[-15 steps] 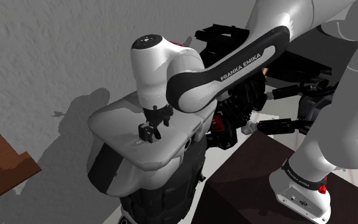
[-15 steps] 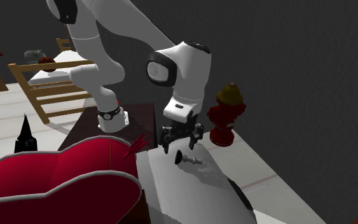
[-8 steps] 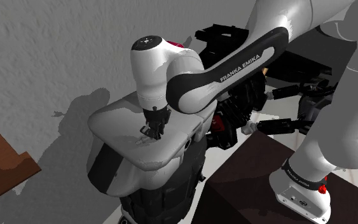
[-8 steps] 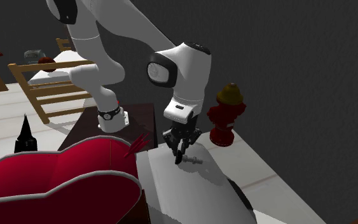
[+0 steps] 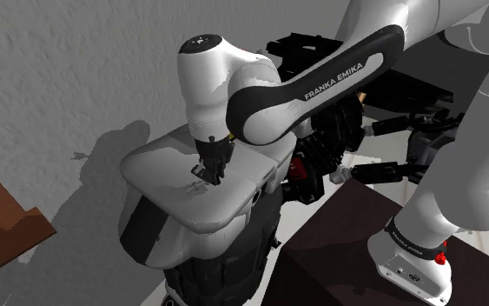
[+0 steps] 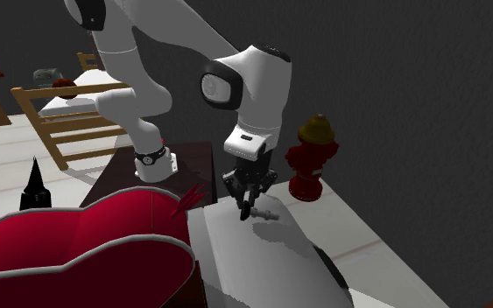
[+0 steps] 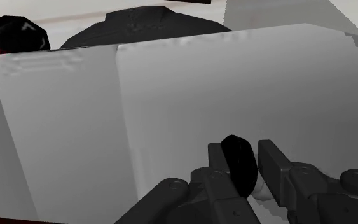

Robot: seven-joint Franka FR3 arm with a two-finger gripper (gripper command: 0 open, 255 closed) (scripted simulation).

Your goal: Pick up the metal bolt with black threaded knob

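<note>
The bolt has a round black knob [image 7: 238, 167] and a short silvery shaft [image 6: 267, 213]. My black gripper [image 7: 244, 164] is shut on the knob, one finger [image 7: 216, 163] on each flat side. In the second exterior view the gripper [image 6: 247, 208] hangs just above the pale grey slab [image 6: 235, 262], the shaft sticks out toward that view's right, and a shadow lies under it. In the shoulder view the gripper [image 5: 209, 174] points down over the same slab [image 5: 160, 187], and the bolt is hidden by the fingers.
A red heart-shaped cushion [image 6: 78, 254] lies by the slab at the second exterior view's lower left. A red fire hydrant [image 6: 311, 157] stands behind the slab, a wooden frame [image 6: 56, 118] at the far left. The dark stand [image 5: 346, 252] is at the shoulder view's lower right.
The fingers closed on the bolt's knob about a second ago. Since then the hand has risen a little with the bolt, and the wrist has tilted.
</note>
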